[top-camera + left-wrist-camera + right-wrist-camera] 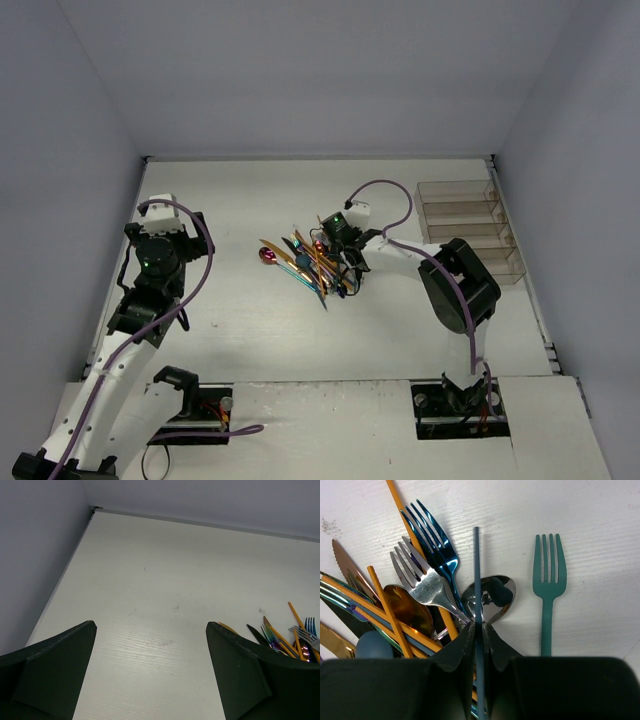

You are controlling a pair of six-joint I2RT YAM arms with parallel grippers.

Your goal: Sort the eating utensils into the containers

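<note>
Right wrist view is showing the right fingers (460, 645) pressing together on a slate-blue utensil (476, 570). It is so thin that it is reading as one edge-on line, and I cannot tell whether it is a knife or a bare handle. The strip is running up the middle of the frame, crossing over a silver spoon (495, 597). The fingers are probably taking it by its flat faces because that is the only hold a piece this thin offers. To its left a silver fork (420, 582), a blue fork (437, 547) and several gold handles are overlapping in a tangle, so lifting one piece is risking dragging its neighbours along. A teal fork (548, 580) is lying alone at the right on the bare desk (600, 540), clear of the heap.

From above, the pile of utensils (305, 262) is sitting at the centre of the frame. The clear containers (465, 215) are waiting at the upper right, well apart from the pile and seemingly not yet holding anything.

Over in the left wrist view, the left fingers (55, 655) are standing spread wide with nothing between them. They are hanging over bare desk, with the pile's edge just peeking in at the lower right, likely keeping out of the other arm's way.
</note>
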